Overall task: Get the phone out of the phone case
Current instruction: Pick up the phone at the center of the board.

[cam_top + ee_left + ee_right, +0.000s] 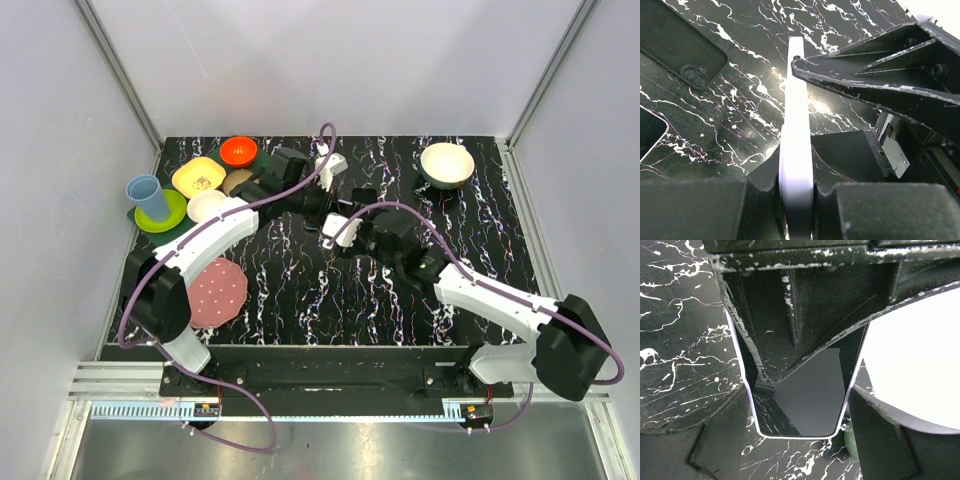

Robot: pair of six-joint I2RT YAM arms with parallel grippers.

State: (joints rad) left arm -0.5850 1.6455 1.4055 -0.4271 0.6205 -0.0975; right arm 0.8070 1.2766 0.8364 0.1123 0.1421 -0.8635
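Left tool (796, 192) clenched on the thin edge of the white-edged phone, at overhead frame centre, long axis running away from it. Right tool (799, 407) equally near, spread astride the phone (815, 372) widthwise; grip cannot be confirmed.

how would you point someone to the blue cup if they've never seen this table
On the black marbled table, find the cluster of dishes at the far left. The blue cup stands upright on the green plate at that cluster's left edge. It is the only tall, blue piece; the yellow dish, orange bowl and small white bowl beside it are low.
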